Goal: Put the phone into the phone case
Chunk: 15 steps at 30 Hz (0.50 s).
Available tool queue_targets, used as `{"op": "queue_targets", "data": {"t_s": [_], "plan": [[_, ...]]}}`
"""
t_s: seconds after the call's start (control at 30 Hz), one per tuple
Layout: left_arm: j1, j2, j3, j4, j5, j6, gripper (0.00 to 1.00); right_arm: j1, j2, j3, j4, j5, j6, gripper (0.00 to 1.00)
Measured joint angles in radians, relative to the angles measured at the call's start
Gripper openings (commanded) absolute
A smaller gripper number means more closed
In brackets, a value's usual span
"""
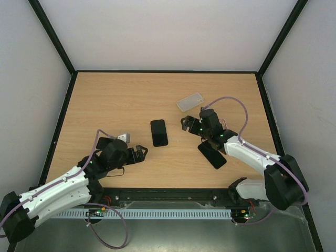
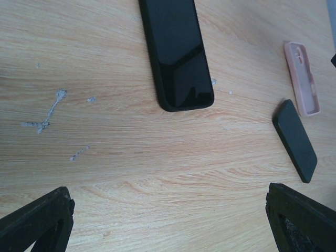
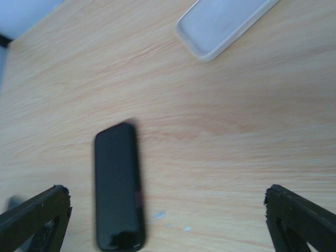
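- The right gripper (image 1: 187, 126) is hovering with its fingers spread wide and empty; the left gripper (image 1: 140, 153) is likewise fully open, holding nothing.
- The black phone (image 1: 159, 133) is lying flat at table centre, at 9 o'clock from the right fingers and 1 o'clock from the left; both are near.
- Its long axis is running 12-to-6.
- The translucent phone case (image 1: 190, 102) is lying at 1 o'clock from the phone, axis 8-to-2, nearer the right arm.
- A second black slab (image 1: 212, 155) is lying under the right forearm.

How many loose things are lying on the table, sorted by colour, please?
Black: 3, the left phone-shaped slab, the middle phone-shaped slab and the right phone-shaped slab
Pale: 2, the translucent phone case and the pink phone case
Total: 5
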Motion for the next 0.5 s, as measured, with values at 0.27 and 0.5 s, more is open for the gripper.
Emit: {"op": "queue_targets", "data": {"t_s": [0.27, 0.5], "plan": [[0.0, -0.057, 0.013, -0.028, -0.006, -0.006, 0.99, -0.01, 0.019, 0.012, -0.174, 0.308, -0.12, 0.53], [0.0, -0.058, 0.013, -0.042, -0.006, -0.017, 0.99, -0.089, 0.108, 0.026, -0.204, 0.425, -0.179, 0.41]]}}
